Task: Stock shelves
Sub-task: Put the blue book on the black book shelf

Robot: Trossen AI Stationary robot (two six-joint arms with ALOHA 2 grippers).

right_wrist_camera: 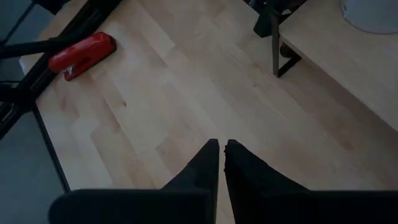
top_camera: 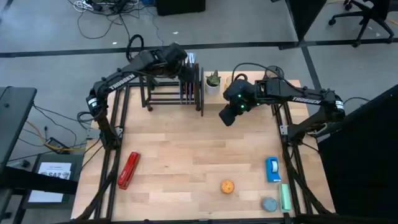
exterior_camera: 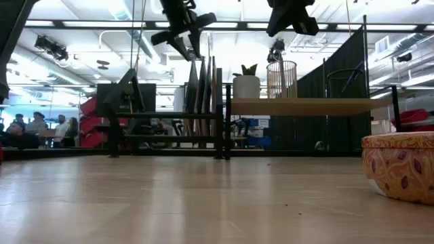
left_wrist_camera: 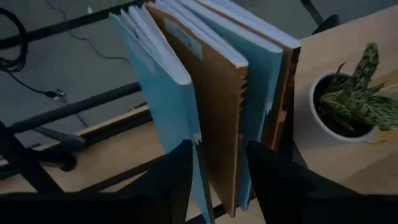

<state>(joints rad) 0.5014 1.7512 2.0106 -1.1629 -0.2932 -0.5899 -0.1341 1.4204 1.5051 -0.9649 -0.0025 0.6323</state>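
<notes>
The low black rack (top_camera: 168,93) stands at the table's far left, with several upright books (top_camera: 188,78) leaning at its right end. My left gripper (left_wrist_camera: 217,171) is open over them. One finger (left_wrist_camera: 180,174) stands beside a blue book (left_wrist_camera: 158,93). The other (left_wrist_camera: 270,174) stands past a brown book (left_wrist_camera: 214,99). The pale wooden shelf (exterior_camera: 305,106) to the right carries a potted plant (top_camera: 212,81) and a wire basket (exterior_camera: 279,78). My right gripper (right_wrist_camera: 221,152) is shut and holds nothing. It hovers above the tabletop in front of that shelf. My left gripper comes at the books from above, its fingers on either side of the top edges of the brown book (left_wrist_camera: 217,155) and a blue one. Whether the fingers touch the books, I cannot tell.
A red stapler (top_camera: 127,170) lies at the near left. An orange patterned round container, a blue tape dispenser (top_camera: 272,169), a green item (top_camera: 285,196) and a grey round item (top_camera: 268,203) lie at the near right. Bare wood spans the table's middle.
</notes>
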